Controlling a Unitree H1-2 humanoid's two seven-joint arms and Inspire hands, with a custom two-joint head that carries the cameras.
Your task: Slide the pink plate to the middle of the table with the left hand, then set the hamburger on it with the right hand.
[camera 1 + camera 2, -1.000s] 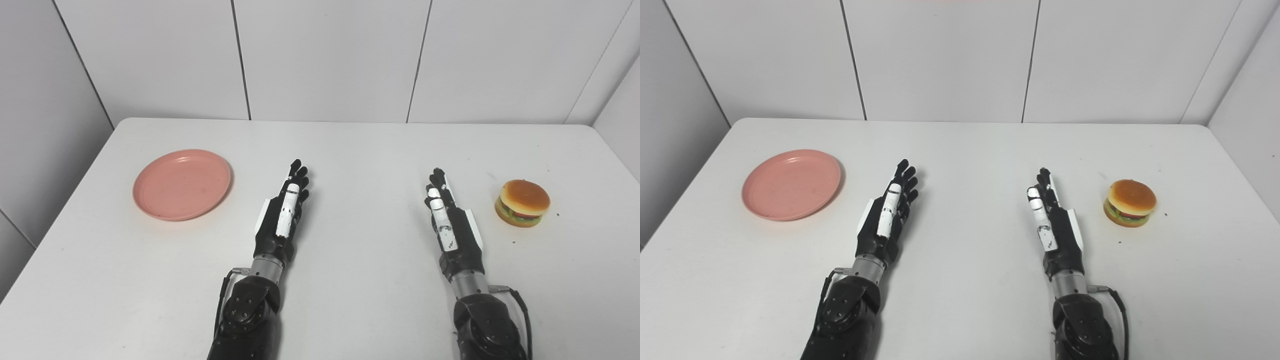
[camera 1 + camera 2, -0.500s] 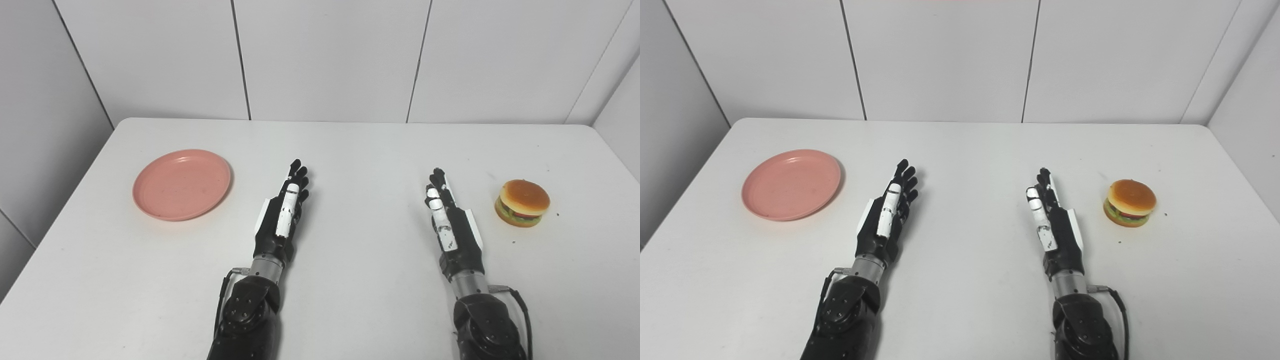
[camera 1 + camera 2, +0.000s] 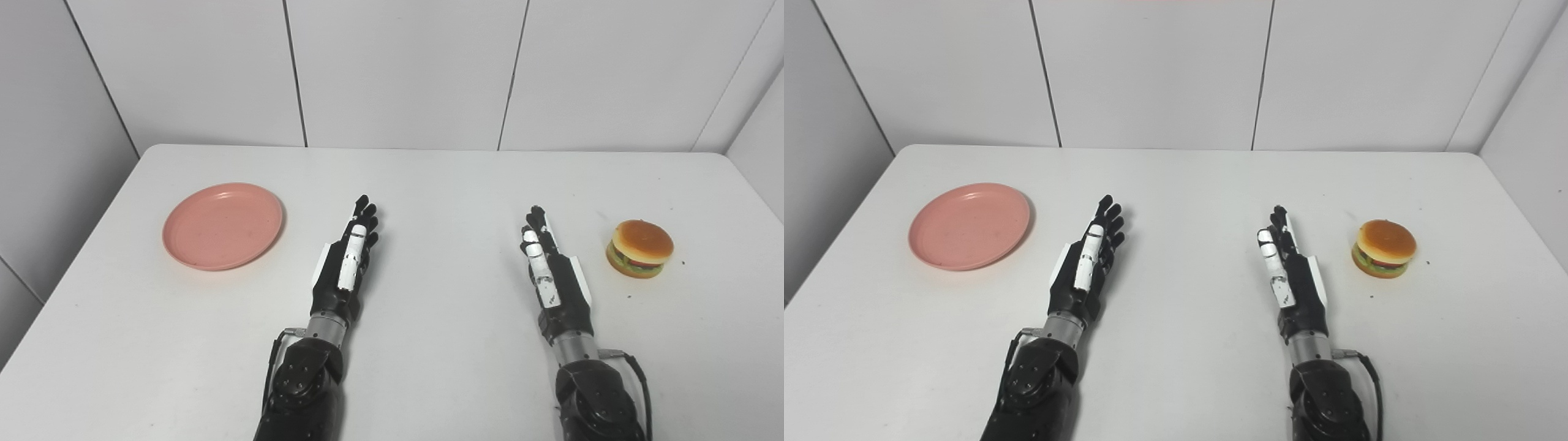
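A round pink plate [image 3: 223, 225] lies flat on the left part of the white table [image 3: 441, 184], with nothing on it. A toy hamburger [image 3: 640, 248] with a tan bun stands on the right part. My left hand [image 3: 346, 260] rests edge-up near the table's middle, fingers straight and pointing away, open and holding nothing; the plate is a short way to its left. My right hand [image 3: 551, 269] is posed the same way, open, with the hamburger a short way to its right.
The table has rounded far corners and stands against a pale panelled wall [image 3: 398, 67]. Its left edge [image 3: 79, 239] runs close past the plate. A few dark specks [image 3: 631, 296] dot the surface near the hamburger.
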